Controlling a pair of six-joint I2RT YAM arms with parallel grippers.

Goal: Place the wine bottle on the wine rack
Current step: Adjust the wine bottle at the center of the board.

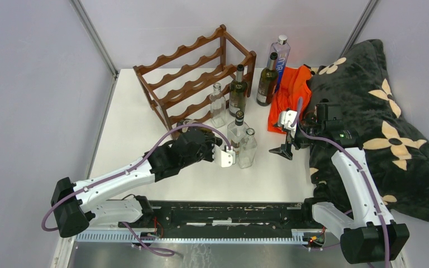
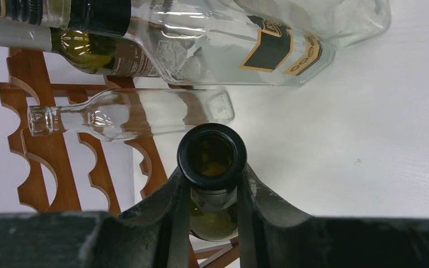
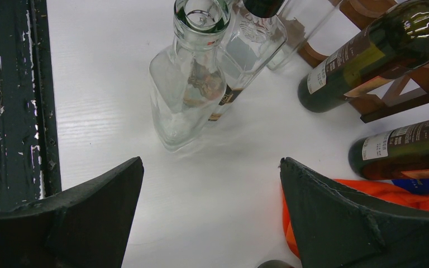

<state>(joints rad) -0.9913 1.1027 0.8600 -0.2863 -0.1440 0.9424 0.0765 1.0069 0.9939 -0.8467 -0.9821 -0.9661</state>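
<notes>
My left gripper [image 2: 213, 173] is shut on the neck of a dark green wine bottle [image 2: 212, 152], whose open mouth faces the wrist camera. Its body runs away from the camera and down towards the wooden bars of the wine rack [image 2: 39, 162]. From above, the reddish-brown rack [image 1: 195, 72] stands at the back left of the table. The left wrist [image 1: 192, 146] reaches to its foot and hides most of the held bottle. My right gripper [image 3: 211, 162] hangs open over bare table, nothing between its fingers; from above it is right of centre [image 1: 284, 149].
Two dark wine bottles [image 1: 237, 92] [image 1: 267, 81] and a tall blue bottle [image 1: 279, 58] stand right of the rack. Three clear glass bottles [image 1: 218, 106] [image 1: 237, 131] [image 1: 248, 148] stand mid-table beside my left wrist. An orange cloth [image 1: 290, 95] and a black flowered blanket [image 1: 368, 111] cover the right side.
</notes>
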